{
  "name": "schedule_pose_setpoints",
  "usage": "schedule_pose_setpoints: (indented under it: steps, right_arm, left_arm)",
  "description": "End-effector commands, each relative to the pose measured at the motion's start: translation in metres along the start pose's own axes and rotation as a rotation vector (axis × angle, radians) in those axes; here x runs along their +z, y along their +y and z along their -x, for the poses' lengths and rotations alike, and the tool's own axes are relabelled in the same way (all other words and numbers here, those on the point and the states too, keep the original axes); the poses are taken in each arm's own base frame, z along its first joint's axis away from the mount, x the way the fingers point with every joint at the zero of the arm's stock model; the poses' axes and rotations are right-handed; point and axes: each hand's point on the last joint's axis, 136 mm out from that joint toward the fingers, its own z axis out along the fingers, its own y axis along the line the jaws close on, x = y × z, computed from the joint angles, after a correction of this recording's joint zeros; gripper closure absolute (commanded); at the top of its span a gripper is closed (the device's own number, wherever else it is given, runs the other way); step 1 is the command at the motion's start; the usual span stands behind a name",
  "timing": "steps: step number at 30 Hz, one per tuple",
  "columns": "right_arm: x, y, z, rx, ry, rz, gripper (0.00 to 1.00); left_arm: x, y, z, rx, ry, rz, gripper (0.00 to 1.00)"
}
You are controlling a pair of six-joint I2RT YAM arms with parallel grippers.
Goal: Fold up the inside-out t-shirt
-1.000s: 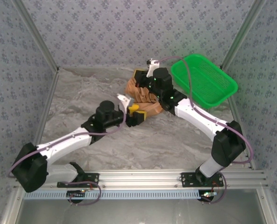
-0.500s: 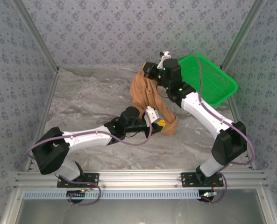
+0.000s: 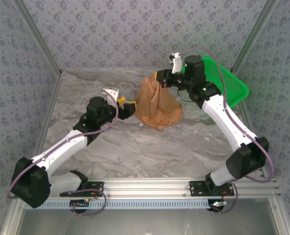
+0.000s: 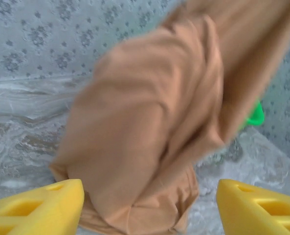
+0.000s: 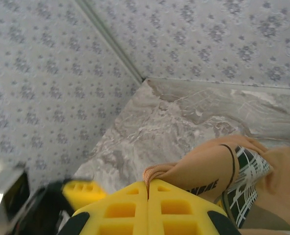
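The orange-tan t-shirt (image 3: 157, 105) hangs in a bunched drape at the table's back centre, its lower end resting on the marble. My right gripper (image 3: 161, 78) is shut on its top edge; in the right wrist view the yellow pads (image 5: 149, 208) pinch a rolled hem, and black and white print shows on the t-shirt (image 5: 211, 166). My left gripper (image 3: 129, 107) stands open just left of the cloth. In the left wrist view the t-shirt (image 4: 149, 132) hangs in front of the two wide-apart yellow fingers (image 4: 37, 205), not touching them.
A green mesh basket (image 3: 228, 85) sits at the back right, partly behind my right arm. Patterned walls close in the back and sides of the marble table (image 3: 135, 152). An aluminium rail (image 3: 149, 188) runs along the near edge.
The right gripper lifted the shirt higher and toward the back right. The left gripper came off the cloth, swung back left from the shirt's lower right side and now stands open beside it.
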Motion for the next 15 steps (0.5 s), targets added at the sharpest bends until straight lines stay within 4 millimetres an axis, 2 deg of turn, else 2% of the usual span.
schedule_pose_setpoints:
  steps: [1,7,10,15]
  right_arm:
    - [-0.013,0.010,-0.016,-0.052,0.034,0.069,1.00]
    - [-0.008,-0.001,-0.036,-0.001,0.038,0.067,1.00]
    - [-0.006,-0.006,-0.043,0.017,0.047,0.057,1.00]
    - [-0.005,-0.012,-0.043,0.014,0.041,0.031,1.00]
  left_arm:
    - [0.018,-0.019,0.007,-0.132,0.074,-0.090,0.25]
    - [0.064,-0.041,0.014,-0.209,0.156,-0.226,0.22]
    - [0.076,-0.049,0.002,-0.221,0.212,-0.252,0.26]
    - [0.083,-0.054,-0.023,-0.276,0.269,-0.282,0.33]
